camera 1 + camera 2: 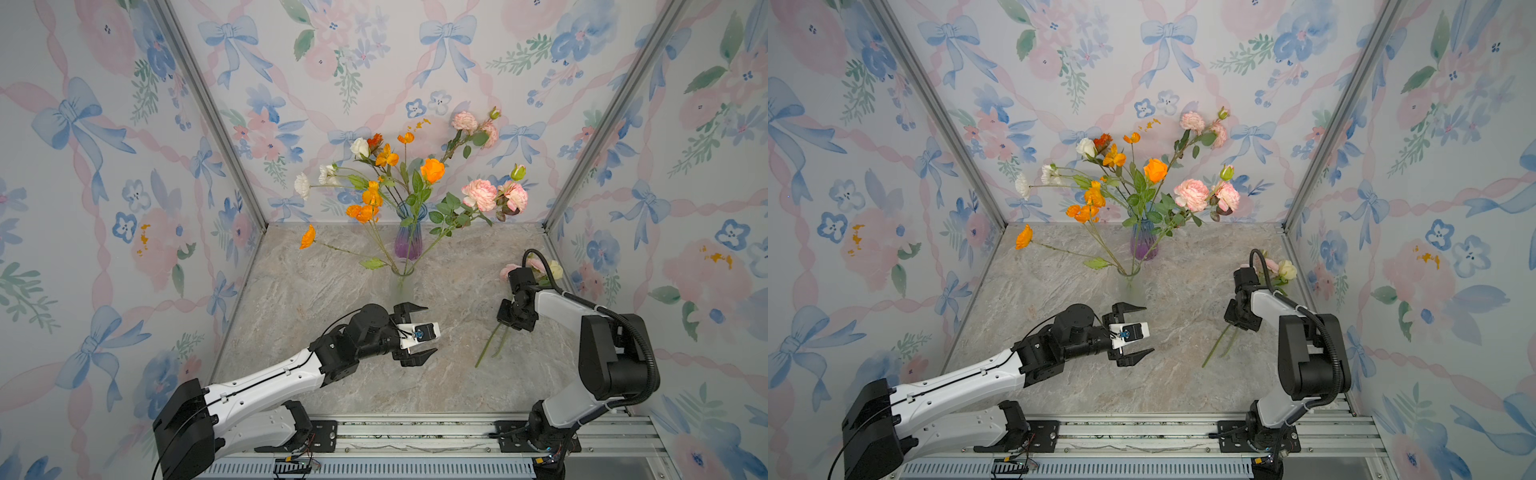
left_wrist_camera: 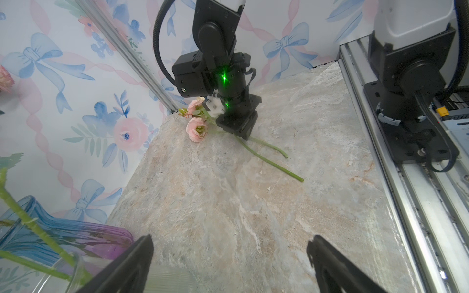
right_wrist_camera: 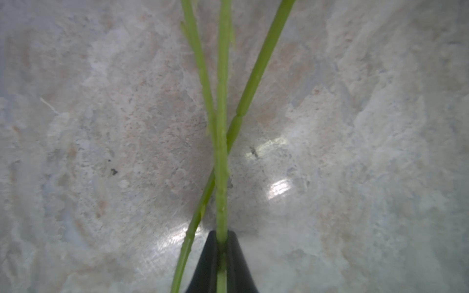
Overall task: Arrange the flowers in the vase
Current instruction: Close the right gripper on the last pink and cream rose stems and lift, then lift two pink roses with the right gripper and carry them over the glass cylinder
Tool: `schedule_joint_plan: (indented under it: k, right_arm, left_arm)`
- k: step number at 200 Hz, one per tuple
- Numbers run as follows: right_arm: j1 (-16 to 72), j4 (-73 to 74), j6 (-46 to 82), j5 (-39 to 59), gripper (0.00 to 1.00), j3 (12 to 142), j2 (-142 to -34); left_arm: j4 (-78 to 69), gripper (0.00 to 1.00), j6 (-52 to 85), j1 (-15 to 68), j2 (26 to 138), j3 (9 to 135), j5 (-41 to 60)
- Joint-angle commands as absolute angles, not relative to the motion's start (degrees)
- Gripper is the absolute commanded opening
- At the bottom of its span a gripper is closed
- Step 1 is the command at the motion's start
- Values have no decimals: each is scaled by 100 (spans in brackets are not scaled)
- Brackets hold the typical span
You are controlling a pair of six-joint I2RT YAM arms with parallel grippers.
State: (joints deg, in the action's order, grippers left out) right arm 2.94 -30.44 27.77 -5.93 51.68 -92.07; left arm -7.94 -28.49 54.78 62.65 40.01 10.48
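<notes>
Grasp step: the right gripper [image 3: 221, 236] pinches a thin green stem [image 3: 221, 152], seemingly just one, of the pink flowers [image 2: 196, 128] lying on the marble desk [image 1: 457, 382]. The left gripper [image 1: 431, 329] hangs spread near the clear glass vase [image 1: 402, 282]. Next: lift, steer stem-end in.

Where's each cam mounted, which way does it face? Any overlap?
Both top views: high in front, looking down over table, bouquet; left arm, right arm show.
Left wrist: faces right arm across the table; open left claw shows.
Right wrist: looks down at table; right claw shut on a stem.
Shared: loose flowers, in left wrist and top views.
</notes>
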Motion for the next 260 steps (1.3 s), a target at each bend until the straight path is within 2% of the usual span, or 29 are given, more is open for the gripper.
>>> schedule_joint_plan:
  k: [1, 42, 87, 119, 162, 192, 223, 260]
  right_arm:
    - [281, -3204, 2698, -411, 8, 5159, -8878]
    - [538, -2892, 2403, -28, 7, 5115, -8189]
    - [568, -3231, 2612, -533, 7, 5265, -7291]
    - [466, -3046, 2868, -347, 8, 5116, -6501]
    - [530, -2924, 3150, -702, 7, 5331, -5199]
    - [1350, -2387, 2905, -1821, 7, 5558, -4359]
    - [2507, -1877, 2115, -2967, 6, 5926, -4197]
    - [3449, -624, 1240, -3132, 5, 5886, -4066]
  left_arm:
    - [-709, 98, -2950, 5527, 6166, 4146, 1033]
    - [-712, 98, -2948, 5542, 6114, 4146, 1013]
    - [-711, 98, -2951, 5551, 6030, 4144, 956]
    - [-668, 98, -3202, 5496, 5788, 4131, 664]
    - [-663, 98, -3242, 5033, 5394, 4143, 560]
    - [-679, 98, -3062, 4624, 5190, 4220, 811]
    - [-698, 98, -3032, 4435, 5064, 4219, 824]
    - [-735, 98, -3032, 4396, 4966, 4213, 800]
